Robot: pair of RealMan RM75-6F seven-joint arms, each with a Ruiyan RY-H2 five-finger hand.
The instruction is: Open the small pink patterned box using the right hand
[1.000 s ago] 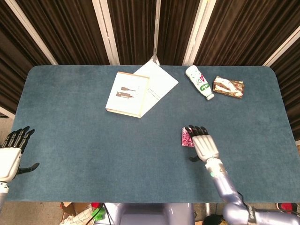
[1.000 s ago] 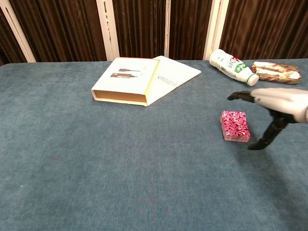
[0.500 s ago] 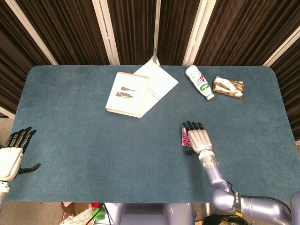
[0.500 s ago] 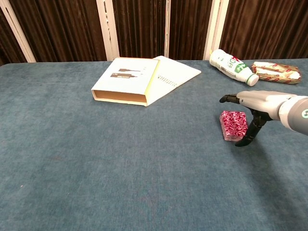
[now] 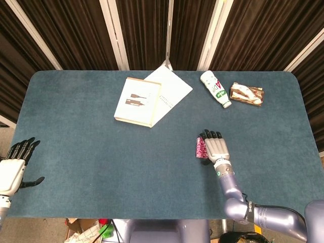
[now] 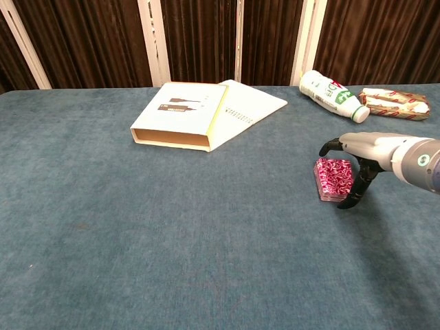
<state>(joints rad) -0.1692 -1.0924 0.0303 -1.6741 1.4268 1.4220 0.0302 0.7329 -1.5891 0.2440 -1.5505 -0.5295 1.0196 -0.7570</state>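
The small pink patterned box lies flat and closed on the blue table, right of centre. My right hand hangs just over its right side, fingers reaching past the far edge and bent slightly down. The thumb points down beside the box's near right corner; I cannot tell whether it touches. The hand holds nothing. My left hand hovers open off the table's near left corner, seen only in the head view.
A flat white carton lies on a white notebook at the back centre. A white bottle and a brown snack packet lie at the back right.
My right hand has moved left and down onto the box's right side, its fingers now bending over the far edge and its thumb by the near corner. The box and left hand stayed put.
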